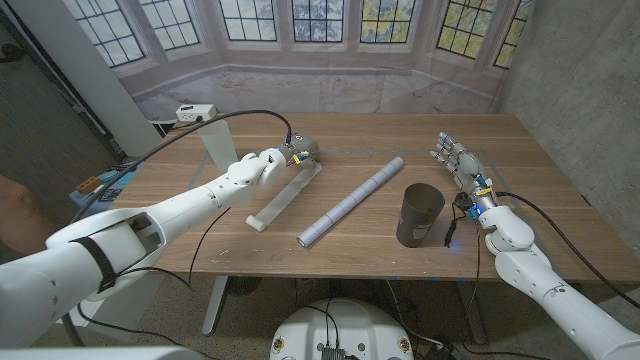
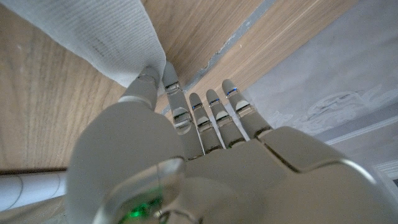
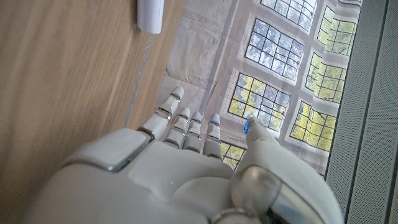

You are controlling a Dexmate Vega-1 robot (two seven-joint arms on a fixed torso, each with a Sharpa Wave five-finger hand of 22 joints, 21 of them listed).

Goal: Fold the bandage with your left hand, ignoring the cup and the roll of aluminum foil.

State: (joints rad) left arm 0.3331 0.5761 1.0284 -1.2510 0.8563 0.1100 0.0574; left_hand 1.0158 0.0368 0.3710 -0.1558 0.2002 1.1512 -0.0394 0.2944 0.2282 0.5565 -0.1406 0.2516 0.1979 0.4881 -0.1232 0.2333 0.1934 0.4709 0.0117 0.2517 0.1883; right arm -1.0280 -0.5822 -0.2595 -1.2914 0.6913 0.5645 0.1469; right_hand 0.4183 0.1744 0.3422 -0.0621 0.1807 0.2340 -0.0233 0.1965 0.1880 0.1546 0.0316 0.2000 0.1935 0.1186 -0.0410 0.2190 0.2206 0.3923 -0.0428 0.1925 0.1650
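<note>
The bandage (image 1: 283,196) is a long white strip lying on the wooden table, running from the near left toward the far middle. My left hand (image 1: 291,154) is at its far end. In the left wrist view the thumb and a finger (image 2: 169,79) pinch the ribbed cloth of the bandage (image 2: 99,37) at its end, and the cloth rises from the wood there. My right hand (image 1: 455,160) stands over the table's right side with its fingers apart and extended, holding nothing, behind the cup. In the right wrist view my right hand (image 3: 186,168) is empty.
A roll of aluminum foil (image 1: 352,200) lies diagonally right of the bandage; its ends show as pale grey-white (image 3: 150,12). A dark cup (image 1: 420,214) stands upright near my right arm. A white box (image 1: 195,111) sits at the back left. A person's hand (image 1: 14,215) is at the left edge.
</note>
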